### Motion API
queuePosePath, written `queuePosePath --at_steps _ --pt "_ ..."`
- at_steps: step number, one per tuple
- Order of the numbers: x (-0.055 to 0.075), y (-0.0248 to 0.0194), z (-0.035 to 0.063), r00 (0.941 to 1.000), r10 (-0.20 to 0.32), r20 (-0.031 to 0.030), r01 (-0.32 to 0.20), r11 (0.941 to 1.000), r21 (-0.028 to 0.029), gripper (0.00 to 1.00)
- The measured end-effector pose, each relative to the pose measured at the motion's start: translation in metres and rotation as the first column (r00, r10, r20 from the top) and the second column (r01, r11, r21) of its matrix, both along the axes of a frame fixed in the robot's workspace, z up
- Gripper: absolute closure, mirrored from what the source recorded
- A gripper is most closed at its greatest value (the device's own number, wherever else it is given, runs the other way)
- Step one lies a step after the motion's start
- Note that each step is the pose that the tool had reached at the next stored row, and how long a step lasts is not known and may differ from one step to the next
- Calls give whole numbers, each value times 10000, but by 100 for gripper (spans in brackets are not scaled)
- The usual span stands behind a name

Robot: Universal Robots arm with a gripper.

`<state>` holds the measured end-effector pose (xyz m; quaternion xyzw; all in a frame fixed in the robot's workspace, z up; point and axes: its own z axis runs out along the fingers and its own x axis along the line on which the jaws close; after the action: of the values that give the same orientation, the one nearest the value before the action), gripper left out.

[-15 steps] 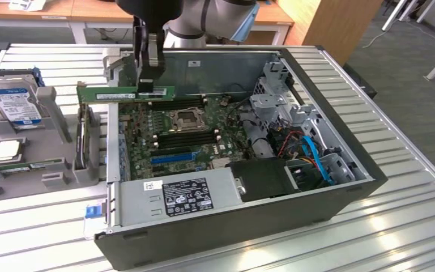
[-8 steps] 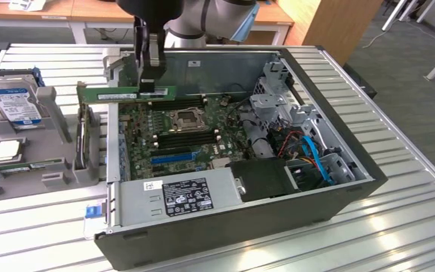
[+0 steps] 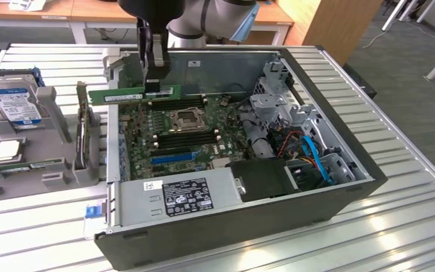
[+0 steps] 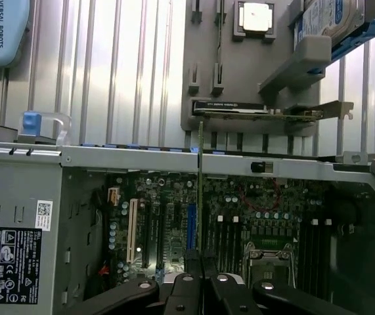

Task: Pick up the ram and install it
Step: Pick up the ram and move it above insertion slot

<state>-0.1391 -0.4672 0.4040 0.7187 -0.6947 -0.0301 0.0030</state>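
**Exterior view.** The pincer [image 3: 154, 86] is closed on the ram [image 3: 131, 95], gripping it off-centre. The stick hangs level, long edge down, above the motherboard by the near slots — clear of them, not seated.

**Wrist view.** The ram appears edge-on, a thin line running from the pincer's tips across the board beside the socket [image 4: 266, 252]. A good insertion probably needs this line parallel to the chosen slot and centred over it — then a straight, even push.
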Motion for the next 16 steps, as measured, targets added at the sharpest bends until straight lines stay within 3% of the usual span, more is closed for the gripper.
queuePosePath --at_steps 6,16 --pt "22 0 0 10000 -1 2 1 10000 0 88" --pt "216 0 0 10000 -1 1 1 10000 0 88"
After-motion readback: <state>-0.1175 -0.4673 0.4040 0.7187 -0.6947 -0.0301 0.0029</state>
